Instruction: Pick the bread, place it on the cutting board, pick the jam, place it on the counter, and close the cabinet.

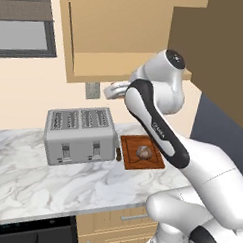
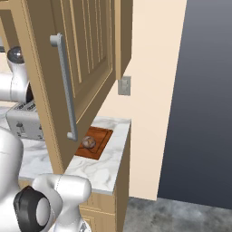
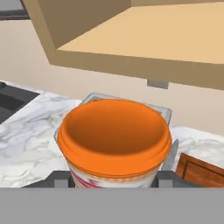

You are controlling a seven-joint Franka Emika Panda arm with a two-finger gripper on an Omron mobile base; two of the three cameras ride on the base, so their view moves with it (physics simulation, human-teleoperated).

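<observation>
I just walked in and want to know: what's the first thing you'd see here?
A big orange jam jar fills the hand view, held in the pincer above the marble counter. The little bread sits on the cutting board beside the silver toaster, and the cabinet door hangs open.

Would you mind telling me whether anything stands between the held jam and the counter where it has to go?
The toaster sits directly beyond the jam in the gripper; bare counter lies open beside it.
</observation>
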